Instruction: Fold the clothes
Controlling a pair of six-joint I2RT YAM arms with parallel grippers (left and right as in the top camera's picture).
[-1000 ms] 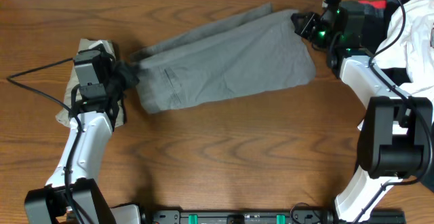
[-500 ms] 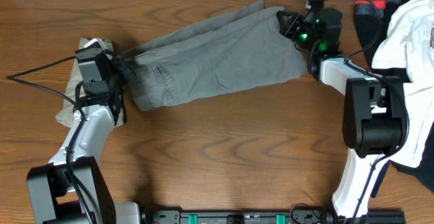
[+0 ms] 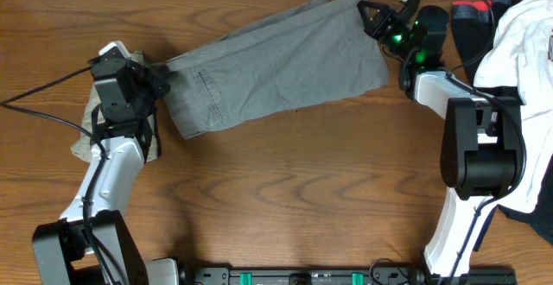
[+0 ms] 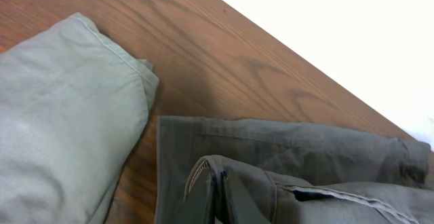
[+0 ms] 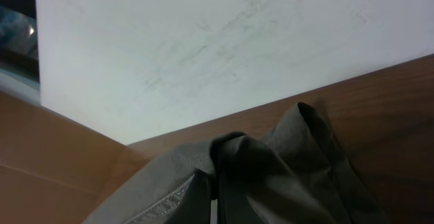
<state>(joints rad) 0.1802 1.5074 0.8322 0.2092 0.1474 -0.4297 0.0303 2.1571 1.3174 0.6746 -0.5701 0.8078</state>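
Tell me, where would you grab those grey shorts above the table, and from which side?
By the two short ends, each from its own side. The grey shorts are held up and stretched lengthwise above the table, so the left gripper pinches the pocket end from the left and the right gripper the far corner of the other end from the right.

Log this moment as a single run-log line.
stage: grey cotton shorts stretched between grippers | left gripper: shut on shorts' left end | right gripper: shut on right end | folded light khaki-beige shorts: under left arm
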